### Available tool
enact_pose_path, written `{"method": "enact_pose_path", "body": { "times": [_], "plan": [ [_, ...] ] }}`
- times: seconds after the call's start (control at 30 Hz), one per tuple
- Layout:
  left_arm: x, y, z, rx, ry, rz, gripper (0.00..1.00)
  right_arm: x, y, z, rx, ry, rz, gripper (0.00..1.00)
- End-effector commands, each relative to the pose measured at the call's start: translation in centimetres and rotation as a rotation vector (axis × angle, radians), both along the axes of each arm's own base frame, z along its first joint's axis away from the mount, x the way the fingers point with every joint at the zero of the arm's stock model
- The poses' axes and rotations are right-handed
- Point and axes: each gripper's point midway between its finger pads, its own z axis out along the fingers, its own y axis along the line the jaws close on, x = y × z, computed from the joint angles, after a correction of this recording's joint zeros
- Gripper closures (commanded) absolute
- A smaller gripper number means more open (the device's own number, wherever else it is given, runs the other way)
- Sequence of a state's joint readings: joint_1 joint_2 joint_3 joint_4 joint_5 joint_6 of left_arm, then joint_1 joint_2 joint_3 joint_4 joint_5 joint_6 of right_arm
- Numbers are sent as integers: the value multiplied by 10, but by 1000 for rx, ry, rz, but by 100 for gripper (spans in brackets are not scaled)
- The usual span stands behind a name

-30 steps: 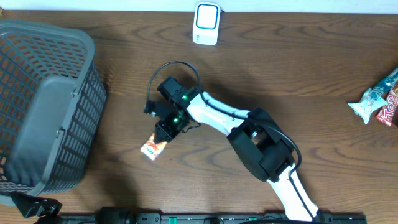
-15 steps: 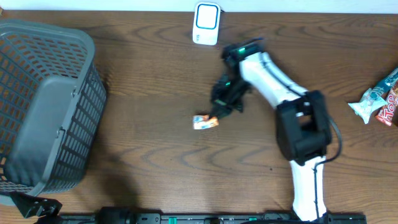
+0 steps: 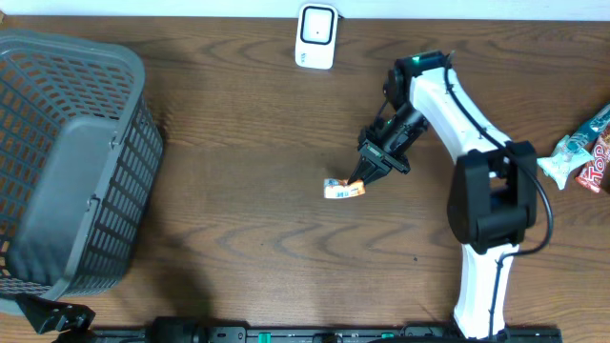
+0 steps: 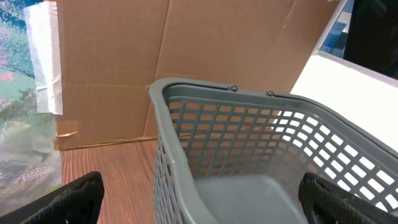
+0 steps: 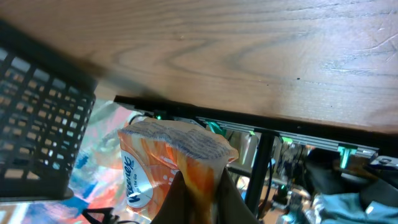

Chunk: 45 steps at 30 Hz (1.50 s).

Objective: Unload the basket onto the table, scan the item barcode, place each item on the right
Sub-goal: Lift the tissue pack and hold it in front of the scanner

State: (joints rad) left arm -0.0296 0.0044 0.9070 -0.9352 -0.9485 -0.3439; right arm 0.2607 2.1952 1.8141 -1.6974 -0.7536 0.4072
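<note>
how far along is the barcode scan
Done: the right gripper is shut on the orange packet. In hand: it holds the packet short of the white scanner at the far edge. Left: presenting the packet to that scanner.

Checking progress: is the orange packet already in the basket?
No, the orange packet hangs from the right gripper, well apart from the basket.

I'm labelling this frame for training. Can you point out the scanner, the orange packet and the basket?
scanner (image 3: 316, 35): overhead view, centre of its white face.
packet (image 3: 344, 189): overhead view, middle of the orange wrapper.
basket (image 3: 129, 191): overhead view, its right mesh wall.
</note>
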Motion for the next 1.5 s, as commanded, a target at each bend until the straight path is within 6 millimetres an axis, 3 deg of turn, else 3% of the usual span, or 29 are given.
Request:
{"method": "enact_pose_path", "body": {
  "times": [0.0, 0.23, 0.47, 0.6, 0.7, 0.83, 0.97, 1.27, 1.47],
  "plan": [
    [0, 1, -2, -4, -4, 13, 0, -7, 0, 42, 63, -147, 33, 99],
    [0, 1, -2, -4, -4, 13, 0, -34, -32, 69, -63, -331, 100, 99],
    [0, 1, -2, -6, -7, 13, 0, -36, -31, 72, -39, -601, 42, 98],
    [0, 1, -1, -6, -11, 13, 0, 5, -58, 46, -281, -834, -158, 98],
    [0, 1, -1, -6, -11, 13, 0, 38, -64, 34, -357, -1020, -270, 98],
    [0, 1, -1, -6, -10, 13, 0, 87, -41, 25, -281, -1321, -322, 99],
    [0, 1, -1, -6, -11, 13, 0, 114, -20, 28, -199, -1560, -274, 99],
    [0, 1, -1, -15, -23, 14, 0, 171, 6, 43, -133, -1960, -237, 99],
    [0, 1, -1, -14, -23, 14, 0, 208, 20, 38, -161, -2107, -190, 99]
  ]
}}
